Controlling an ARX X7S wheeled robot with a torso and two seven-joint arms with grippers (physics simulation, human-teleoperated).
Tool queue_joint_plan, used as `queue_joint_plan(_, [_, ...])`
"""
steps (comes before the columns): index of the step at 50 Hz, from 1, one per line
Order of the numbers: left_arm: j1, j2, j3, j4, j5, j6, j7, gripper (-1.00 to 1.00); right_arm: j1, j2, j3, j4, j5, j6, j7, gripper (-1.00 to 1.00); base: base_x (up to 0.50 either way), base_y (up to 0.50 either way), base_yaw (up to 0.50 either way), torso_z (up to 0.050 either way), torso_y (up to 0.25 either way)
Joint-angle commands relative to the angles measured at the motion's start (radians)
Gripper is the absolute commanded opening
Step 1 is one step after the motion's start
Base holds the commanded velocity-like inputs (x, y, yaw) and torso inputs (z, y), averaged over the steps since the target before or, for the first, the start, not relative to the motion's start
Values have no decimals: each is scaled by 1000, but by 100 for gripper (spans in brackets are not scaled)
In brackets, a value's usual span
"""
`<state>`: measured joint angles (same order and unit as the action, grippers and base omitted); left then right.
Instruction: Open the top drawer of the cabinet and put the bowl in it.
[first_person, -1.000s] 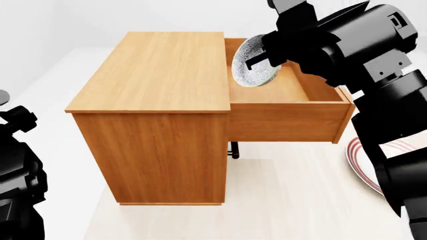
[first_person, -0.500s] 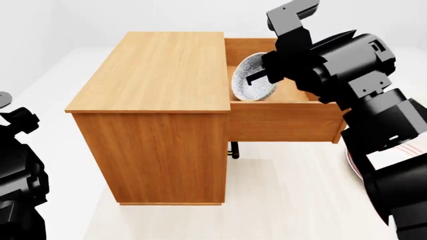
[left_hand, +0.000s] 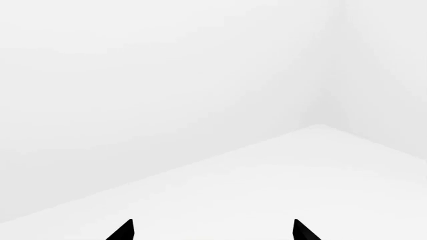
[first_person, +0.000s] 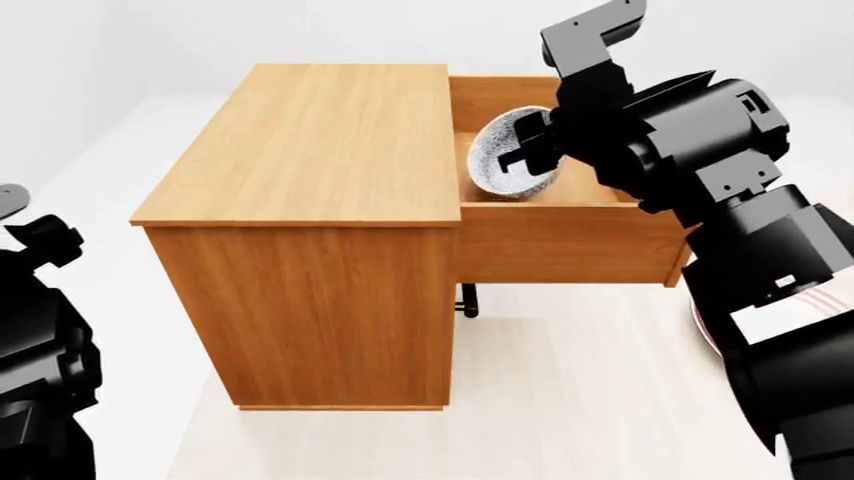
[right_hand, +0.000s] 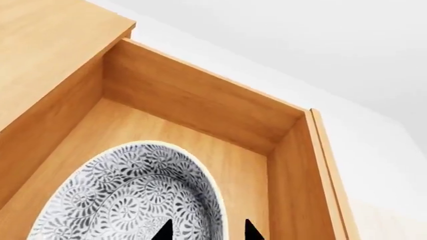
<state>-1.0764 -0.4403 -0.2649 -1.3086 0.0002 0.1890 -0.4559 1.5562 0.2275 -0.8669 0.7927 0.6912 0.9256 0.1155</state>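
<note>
The orange-brown cabinet (first_person: 314, 140) stands in the middle of the head view. Its top drawer (first_person: 574, 240) is pulled out to the right. The speckled blue-grey bowl (first_person: 497, 165) hangs tilted on its side just inside the drawer box, close to the cabinet body. My right gripper (first_person: 531, 150) is shut on its rim. In the right wrist view the bowl (right_hand: 127, 195) fills the lower part, and the right gripper (right_hand: 207, 231) has one tip on each side of the rim, over the drawer floor (right_hand: 193, 145). My left gripper (left_hand: 212, 232) is open and holds nothing.
A red-ringed white plate (first_person: 703, 325) lies on the floor at the right, mostly hidden behind my right arm. My left arm (first_person: 34, 340) hangs at the far left, away from the cabinet. A lower drawer handle (first_person: 469, 300) shows under the open drawer.
My right arm has come down with the bowl, from above the drawer's edge to inside the drawer box. The left arm has barely moved.
</note>
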Motion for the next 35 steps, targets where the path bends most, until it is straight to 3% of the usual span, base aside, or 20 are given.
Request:
queue_joint_plan(1, [-1,4,3,0,1,0,0,100,10,0,13,24,-2,-36,23,100,0,0,0,0,0])
queue_joint_plan(10, [4,8,6,0,1,3,0,100,49,19,58,12,-79,-202,193,100,0,0,0,0,0])
queue_joint_plan(19, [10,12,11,0,2,5,1,100,60,96,77,-195,-182,-336,408,100,0,0,0,0,0])
queue_joint_plan(35, [14,16,17,0,1,10,1,100,-27,237,146,-705,-142,-300,583,100,0,0,0,0,0])
